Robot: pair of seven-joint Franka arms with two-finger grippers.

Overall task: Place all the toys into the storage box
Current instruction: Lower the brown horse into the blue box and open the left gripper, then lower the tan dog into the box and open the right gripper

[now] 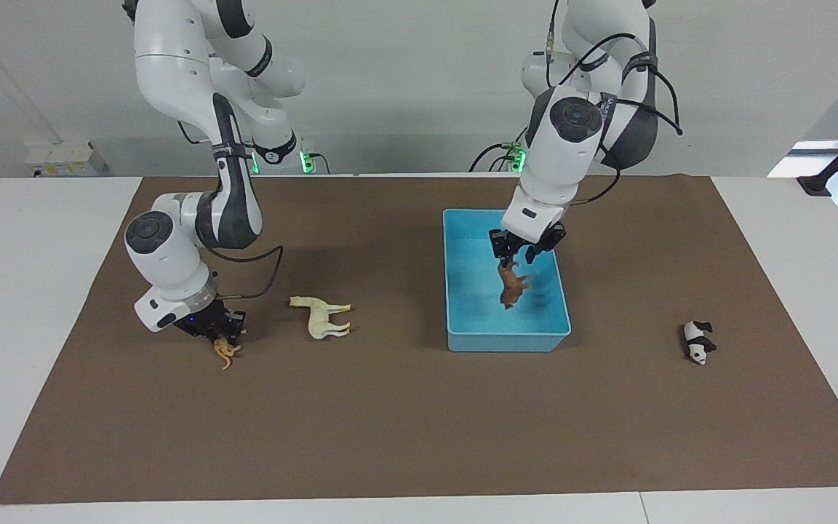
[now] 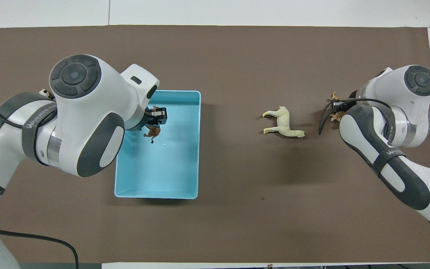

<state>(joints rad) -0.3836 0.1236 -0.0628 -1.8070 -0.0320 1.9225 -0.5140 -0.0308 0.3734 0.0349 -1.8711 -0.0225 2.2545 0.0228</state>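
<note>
My left gripper [image 1: 515,252] is over the light blue storage box [image 1: 508,340] and is letting go of the brown lion [image 1: 513,285], which hangs head-down above the box floor. In the overhead view the left gripper [image 2: 158,116] and the lion [image 2: 153,132] are over the box [image 2: 197,157]. My right gripper [image 1: 221,331] is low on the mat, straddling the orange tiger [image 1: 226,354], whose ends stick out on either side of it [image 2: 335,97]. The cream-white horse [image 1: 321,317] [image 2: 284,123] lies on the mat between tiger and box. The panda [image 1: 697,342] lies toward the left arm's end.
A brown mat [image 1: 419,437] covers the white table. In the overhead view the left arm hides all but an edge of the panda [image 2: 43,92]. The box holds nothing else.
</note>
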